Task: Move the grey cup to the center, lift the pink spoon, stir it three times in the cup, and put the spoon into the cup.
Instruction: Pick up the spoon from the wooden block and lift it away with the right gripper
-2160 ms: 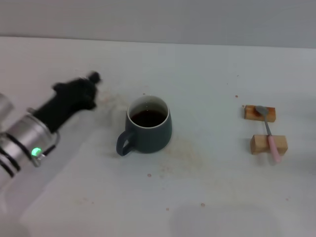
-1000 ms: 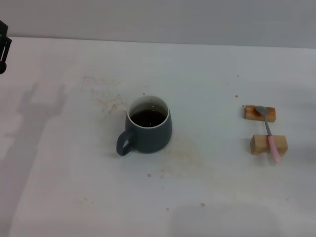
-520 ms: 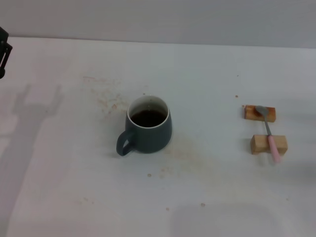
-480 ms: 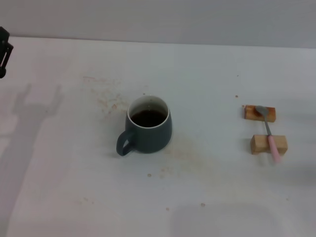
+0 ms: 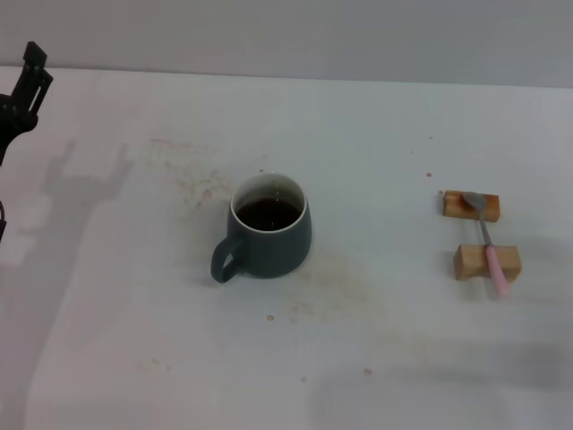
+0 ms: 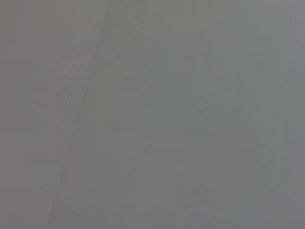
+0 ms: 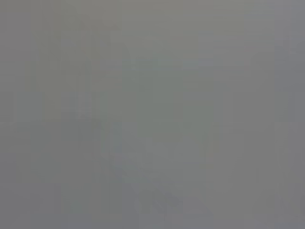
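The grey cup (image 5: 269,229) stands upright in the middle of the white table (image 5: 376,134) in the head view. It holds dark liquid, and its handle points toward the front left. The pink spoon (image 5: 489,245) lies at the right across two tan wooden blocks, with its metal bowl on the far block (image 5: 466,205) and its pink handle over the near block (image 5: 476,262). My left gripper (image 5: 25,85) shows only partly at the far left edge, raised and well away from the cup. My right gripper is out of view. Both wrist views show only plain grey.
Brownish specks and stains mark the table left of the cup (image 5: 192,179) and in front of it (image 5: 331,282). The left arm's shadow (image 5: 81,179) falls on the table's left part. The table's far edge meets a grey wall.
My left arm has drawn back from beside the cup to the far left edge, then come slightly further into view. The cup and spoon have not moved.
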